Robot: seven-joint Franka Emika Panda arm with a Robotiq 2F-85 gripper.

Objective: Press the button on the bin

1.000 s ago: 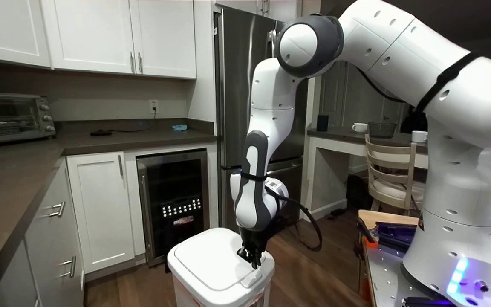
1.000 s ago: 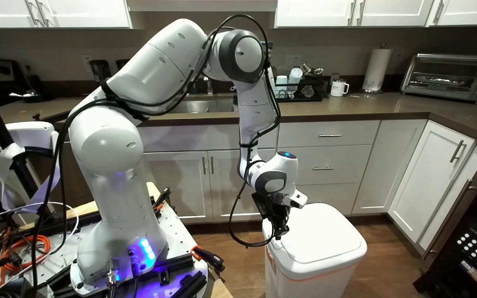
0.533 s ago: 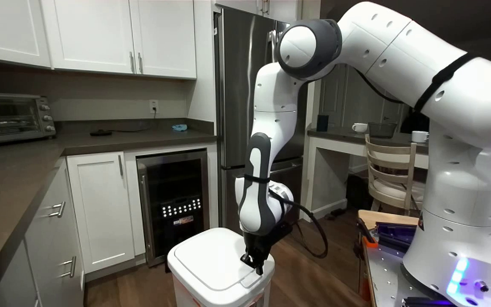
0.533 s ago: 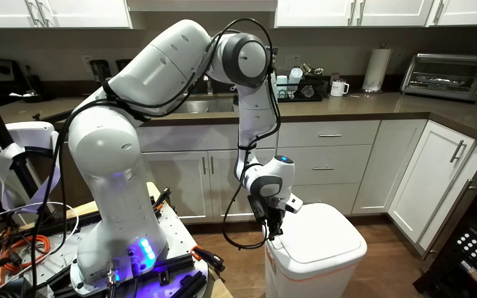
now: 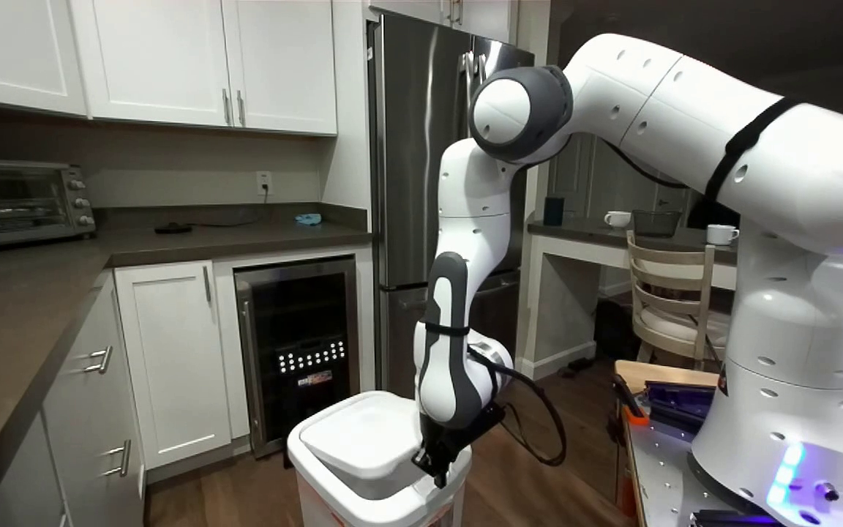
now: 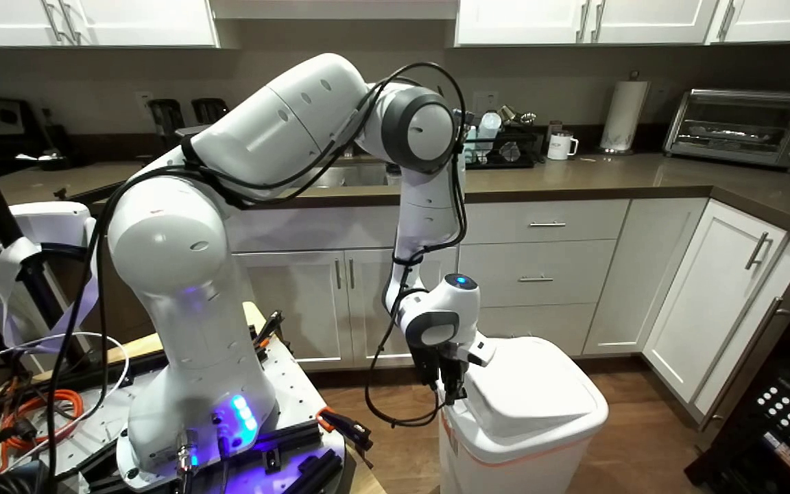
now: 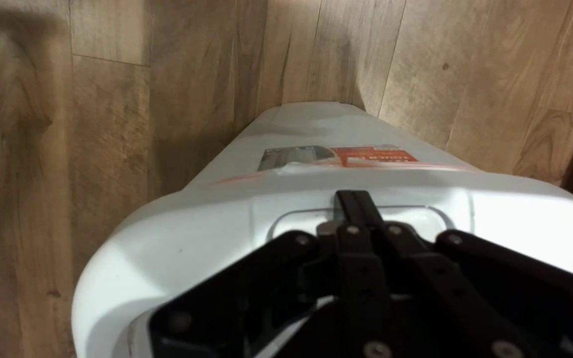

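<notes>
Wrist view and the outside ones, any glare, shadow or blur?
In the wrist view, the bin washes out to white at right, with shadow across its lower left; the gripper is dark with little detail, and small print on the label is too soft to read. In both exterior views, the base light casts purple around it.

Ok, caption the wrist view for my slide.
Looking down the closed hand to the button on the white bin, wood floor beyond.

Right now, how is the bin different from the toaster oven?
The bin is white; the toaster oven is silvery grey. The bin stands on the floor, the toaster oven on the counter. The bin's lid is tilted partly open; the toaster oven's door looks shut. Both are roughly box-shaped.
</notes>
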